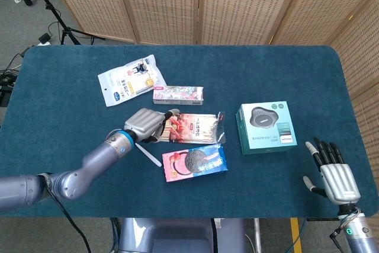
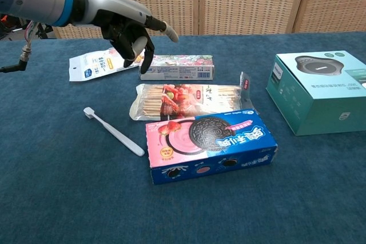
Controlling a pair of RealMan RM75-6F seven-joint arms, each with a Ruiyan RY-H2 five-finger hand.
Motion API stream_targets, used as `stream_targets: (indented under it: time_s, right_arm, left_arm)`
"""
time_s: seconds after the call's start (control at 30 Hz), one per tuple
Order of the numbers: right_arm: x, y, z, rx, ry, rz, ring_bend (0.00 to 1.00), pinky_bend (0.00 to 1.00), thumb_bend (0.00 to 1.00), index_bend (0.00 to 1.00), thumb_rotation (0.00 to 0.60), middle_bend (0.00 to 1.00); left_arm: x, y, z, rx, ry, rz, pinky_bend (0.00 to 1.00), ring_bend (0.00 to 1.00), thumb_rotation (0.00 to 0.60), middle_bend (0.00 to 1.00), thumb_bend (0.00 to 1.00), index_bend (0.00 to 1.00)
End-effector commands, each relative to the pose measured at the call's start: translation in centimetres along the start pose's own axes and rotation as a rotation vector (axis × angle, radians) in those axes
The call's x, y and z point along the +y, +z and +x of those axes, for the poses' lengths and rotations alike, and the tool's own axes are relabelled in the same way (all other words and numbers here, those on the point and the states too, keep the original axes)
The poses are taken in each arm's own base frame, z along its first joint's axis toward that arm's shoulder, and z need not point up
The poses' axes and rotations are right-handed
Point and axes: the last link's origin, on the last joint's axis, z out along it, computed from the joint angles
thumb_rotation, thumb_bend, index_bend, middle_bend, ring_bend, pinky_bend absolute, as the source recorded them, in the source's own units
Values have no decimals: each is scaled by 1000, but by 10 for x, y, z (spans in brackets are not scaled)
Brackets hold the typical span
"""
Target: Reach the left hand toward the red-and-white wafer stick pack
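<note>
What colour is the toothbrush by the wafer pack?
White toothbrush; chest view shows it best.

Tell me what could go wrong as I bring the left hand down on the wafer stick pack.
1. The left hand hovers above the pack's left end, with the floral box lying close behind the wafer stick pack; the fingers may bump that box on the way down.
2. The cookie box lies along the pack's near edge and may get nudged.
3. The toothbrush lies under the forearm's path; a low sweep could drag it.

Blue table (image 1: 59,87): white snack pouch (image 1: 130,79), floral carton (image 1: 178,94), white toothbrush (image 2: 114,131), blue-pink cookie box (image 1: 195,162), teal box (image 1: 266,127)
</note>
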Motion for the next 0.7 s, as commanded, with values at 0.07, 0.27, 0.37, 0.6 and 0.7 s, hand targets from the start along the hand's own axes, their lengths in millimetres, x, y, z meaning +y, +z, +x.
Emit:
stream_targets:
  time_s: [0.07,0.27,0.37,0.6,0.7]
  right_arm:
    - [4,0,2,3,13,-6,0,0,363,0,600,0]
    - [12,1,7,18,38,-26,0,0,363,0,600,0]
    - [13,1,7,18,40,-24,0,0,363,0,600,0]
    - [13,1,8,22,46,-23,0,0,363,0,600,0]
    - [14,1,8,25,48,-25,0,0,363,0,600,0]
  left_arm:
    - [7,20,-4,-107,10,55,414,583,600,560,907,0]
    - [12,37,-6,-190,-24,125,418,583,600,560,913,0]
    - [13,40,-4,-212,-42,146,422,583,600,560,913,0]
    - [16,46,-3,-243,-54,171,423,583,600,561,911,0]
    - [15,48,-5,-259,-43,178,423,583,600,561,911,0]
